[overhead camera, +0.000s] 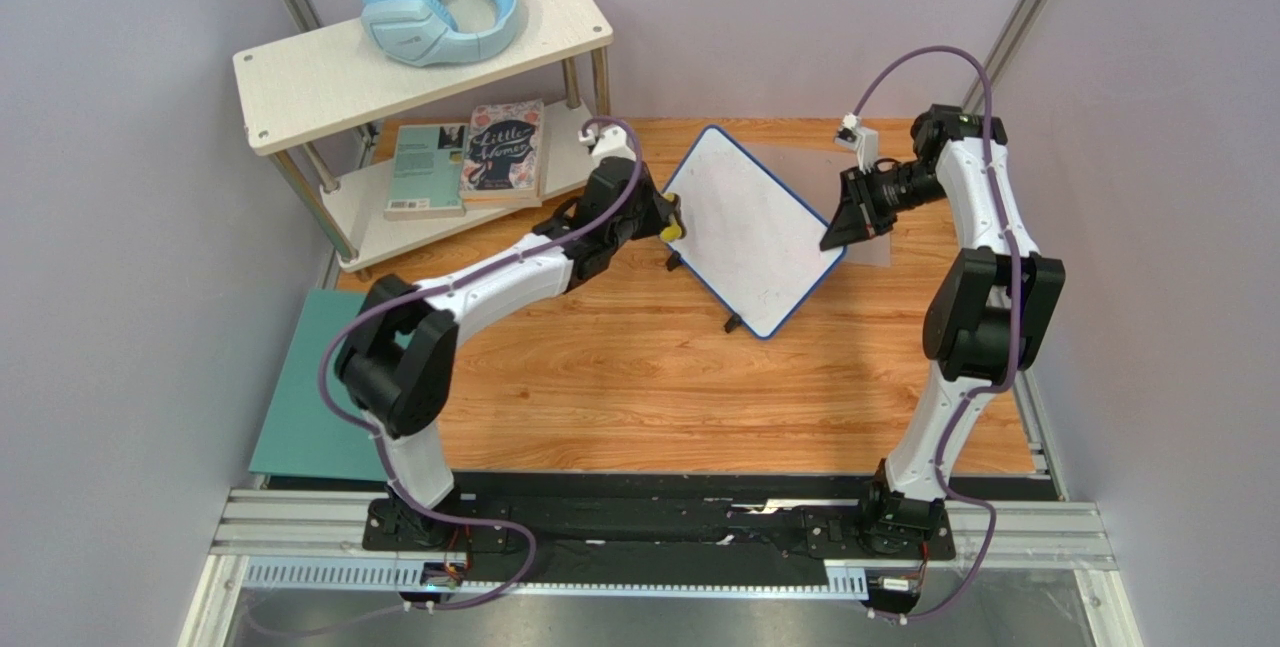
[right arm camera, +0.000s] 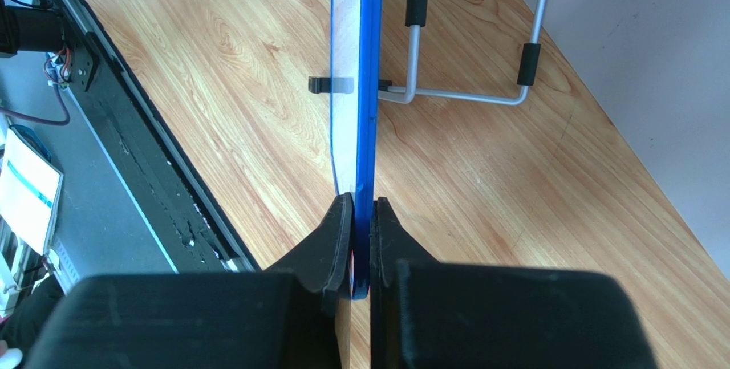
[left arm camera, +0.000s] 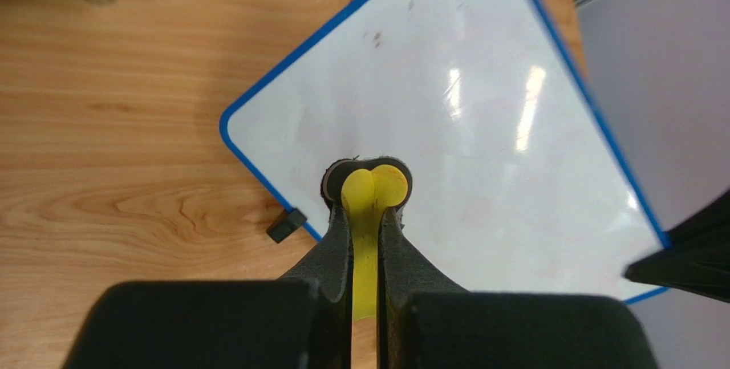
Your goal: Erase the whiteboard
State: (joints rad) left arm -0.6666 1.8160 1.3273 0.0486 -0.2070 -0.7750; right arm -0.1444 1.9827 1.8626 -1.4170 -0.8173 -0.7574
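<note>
- Whiteboard (overhead camera: pixel 751 227) sits at far-middle of wood table (overhead camera: pixel 631 377), turned corner-on btw the two arms. Blue frame. Propped up off the wood: edge-on in right wrist view, w/ wire stand (right arm camera: pixel 454 95) behind it.
- Board face mostly white, w/ faint pinkish smudges and a couple of small dark-red specks toward upper left in left wrist view.
- Left gripper (left arm camera: pixel 367 185): jaws pinched tight on yellow tool (left arm camera: pixel 364 249). Its rounded head, w/ dark pad behind, seems to rest on board face near lower-left edge. Prob. an eraser, hard to tell.
- Right gripper (right arm camera: pixel 361 215): jaws closed onto board's right edge, frame sandwiched btw the fingers.
- Black foot (left arm camera: pixel 285 225) on board's edge, just left of left gripper.
- Off to left: shelf (overhead camera: pixel 301 85) w/ blue headphones (overhead camera: pixel 436 5) on top, books (overhead camera: pixel 481 152) on lower tier. Teal mat (overhead camera: pixel 308 392) at table's left edge.
</note>
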